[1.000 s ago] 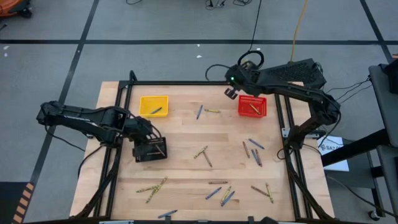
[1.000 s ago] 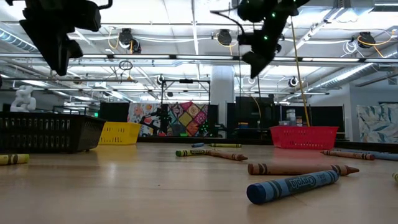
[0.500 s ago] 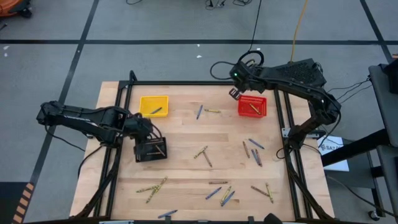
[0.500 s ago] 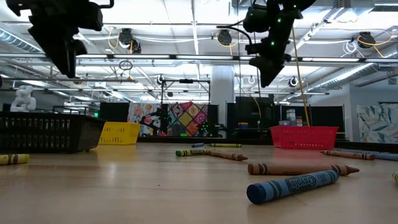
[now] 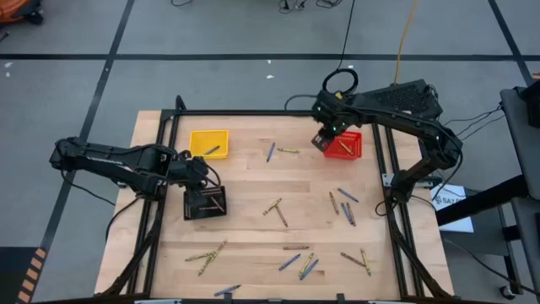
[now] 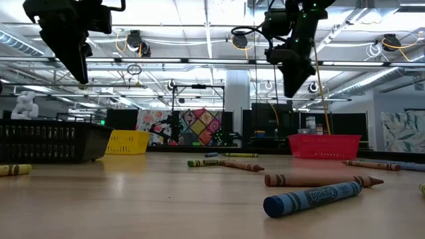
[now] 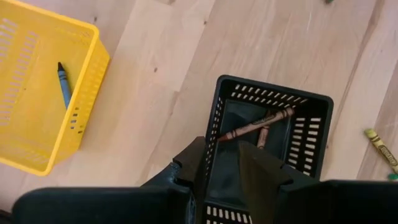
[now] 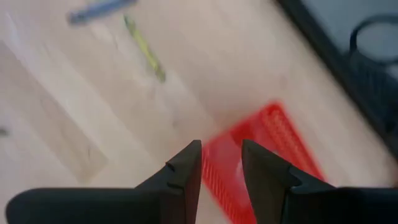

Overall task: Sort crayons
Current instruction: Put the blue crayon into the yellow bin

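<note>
High view shows the crayons, thin short wax sticks in blue, yellow-green and brown, mostly scattered loose over the pale wooden table, with three small mesh baskets standing on it. The left pincer hangs above the black mesh basket, which holds two brown crayons; its two dark fingers stand a narrow gap apart with nothing between them. The right pincer hovers at the near-left corner of the red mesh basket, also parted narrowly and empty in its wrist view.

Several risks follow from this layout. The yellow mesh basket holds a single blue crayon, so the colour rule for each basket seems unsettled; a misjudged shade among the yellow-green and tan sticks could send one to the wrong basket. Crayons are round, so fingers closing off-centre could roll a stick away or pinch two where they lie crossed, as in the pair near the table's middle. The baskets look light: a pincer descending beside a rim could catch the mesh and shove or tip it. Crayons near the table's front edge could be nudged off. Finally, the arms may crowd each other if both reach toward the centre.
</note>
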Action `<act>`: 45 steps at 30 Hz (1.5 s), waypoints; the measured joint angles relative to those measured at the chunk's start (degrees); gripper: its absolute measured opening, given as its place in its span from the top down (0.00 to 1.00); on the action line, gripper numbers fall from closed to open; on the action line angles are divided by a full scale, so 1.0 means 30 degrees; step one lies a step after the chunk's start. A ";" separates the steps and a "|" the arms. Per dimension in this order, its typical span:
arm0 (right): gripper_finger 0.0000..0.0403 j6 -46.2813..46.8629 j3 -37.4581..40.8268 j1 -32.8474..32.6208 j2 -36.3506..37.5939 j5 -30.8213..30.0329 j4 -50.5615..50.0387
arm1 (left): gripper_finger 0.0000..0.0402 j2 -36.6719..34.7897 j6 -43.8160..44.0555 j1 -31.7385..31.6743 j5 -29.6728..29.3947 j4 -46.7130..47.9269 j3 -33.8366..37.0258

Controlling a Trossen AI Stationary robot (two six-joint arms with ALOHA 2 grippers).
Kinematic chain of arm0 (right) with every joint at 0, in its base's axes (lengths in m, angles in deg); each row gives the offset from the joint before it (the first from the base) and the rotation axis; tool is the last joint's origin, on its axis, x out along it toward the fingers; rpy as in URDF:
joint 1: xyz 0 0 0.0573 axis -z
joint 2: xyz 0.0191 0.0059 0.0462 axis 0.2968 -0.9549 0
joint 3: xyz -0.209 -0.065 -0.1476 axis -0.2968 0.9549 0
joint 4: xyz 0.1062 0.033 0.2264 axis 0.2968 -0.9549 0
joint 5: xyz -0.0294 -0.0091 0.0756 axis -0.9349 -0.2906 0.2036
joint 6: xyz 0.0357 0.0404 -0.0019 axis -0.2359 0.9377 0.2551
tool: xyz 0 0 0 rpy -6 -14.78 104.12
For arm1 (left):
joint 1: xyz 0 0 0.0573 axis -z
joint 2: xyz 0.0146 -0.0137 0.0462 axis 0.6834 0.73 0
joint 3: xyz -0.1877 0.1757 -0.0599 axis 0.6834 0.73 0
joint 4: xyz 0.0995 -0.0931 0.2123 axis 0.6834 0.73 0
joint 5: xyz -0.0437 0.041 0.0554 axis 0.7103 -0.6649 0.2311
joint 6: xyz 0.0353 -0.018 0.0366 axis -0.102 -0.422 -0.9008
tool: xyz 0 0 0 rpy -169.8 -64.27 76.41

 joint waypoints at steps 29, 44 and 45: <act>0.75 0.5634 0.0000 -0.8590 0.0000 0.0037 -0.6045 | 0.77 0.0000 0.0009 -0.0005 0.0015 0.0338 0.0018; 0.70 0.7063 0.2519 -1.0188 0.0000 -0.2042 -0.5168 | 0.77 0.0000 -0.0165 -0.0005 0.0015 0.0324 0.0015; 0.68 0.7007 0.2762 -1.0252 -0.0007 -0.2041 -0.4970 | 0.77 0.0000 -0.0171 -0.0005 0.0015 0.0324 0.0022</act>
